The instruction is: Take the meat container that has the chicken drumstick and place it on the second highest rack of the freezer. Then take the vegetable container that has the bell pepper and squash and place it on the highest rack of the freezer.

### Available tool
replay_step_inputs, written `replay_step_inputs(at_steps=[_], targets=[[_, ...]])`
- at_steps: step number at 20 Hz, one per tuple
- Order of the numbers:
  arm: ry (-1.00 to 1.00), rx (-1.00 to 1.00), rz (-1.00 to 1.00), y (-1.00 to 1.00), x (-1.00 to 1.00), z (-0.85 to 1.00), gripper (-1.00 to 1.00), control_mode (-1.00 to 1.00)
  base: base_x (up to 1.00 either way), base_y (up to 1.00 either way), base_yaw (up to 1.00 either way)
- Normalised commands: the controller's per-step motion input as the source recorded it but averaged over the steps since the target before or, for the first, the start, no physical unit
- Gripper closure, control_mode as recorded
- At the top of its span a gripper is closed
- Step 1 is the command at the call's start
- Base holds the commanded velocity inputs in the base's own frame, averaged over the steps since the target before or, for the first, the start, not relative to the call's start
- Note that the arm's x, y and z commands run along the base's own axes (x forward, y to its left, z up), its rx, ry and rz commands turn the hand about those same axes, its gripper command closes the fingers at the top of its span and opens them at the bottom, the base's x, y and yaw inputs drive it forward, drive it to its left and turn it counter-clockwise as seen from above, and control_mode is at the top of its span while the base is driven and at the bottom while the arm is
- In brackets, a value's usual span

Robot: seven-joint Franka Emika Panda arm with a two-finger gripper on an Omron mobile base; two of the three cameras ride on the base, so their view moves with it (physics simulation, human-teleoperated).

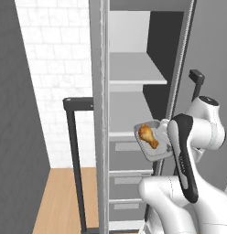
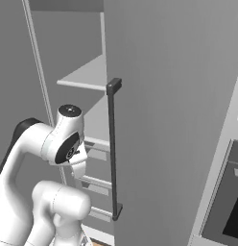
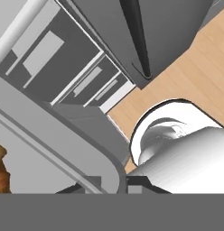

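White arm (image 1: 184, 151) in the left base view carries the meat container (image 1: 154, 141) with the chicken drumstick (image 1: 148, 135) level at the freezer (image 1: 133, 114), beside the lower shelf (image 1: 121, 134), likely for sliding in. Right base view: door handle (image 2: 112, 149). Hand view: gripper (image 3: 111, 185) closed on the container rim.

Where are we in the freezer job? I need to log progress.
Done: the freezer stands open. In hand: the gripper is shut on the meat container, which carries the chicken drumstick in front of the second highest rack, not yet set down. Left: placing it, then the whole vegetable container step.
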Motion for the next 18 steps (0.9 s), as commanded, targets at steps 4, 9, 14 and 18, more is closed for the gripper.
replay_step_inputs(at_steps=[4,9,14,18], targets=[[0.0,0.0,0.0,0.0,0.0,0.0,1.0,1.0,0.0,0.44,0.0],[0.0,0.0,0.0,0.0,0.0,0.0,1.0,1.0,0.11,0.04,0.0],[0.0,0.0,0.0,0.0,0.0,0.0,1.0,1.0,0.17,0.04,0.0],[0.0,0.0,0.0,0.0,0.0,0.0,1.0,1.0,0.0,0.0,0.0]])
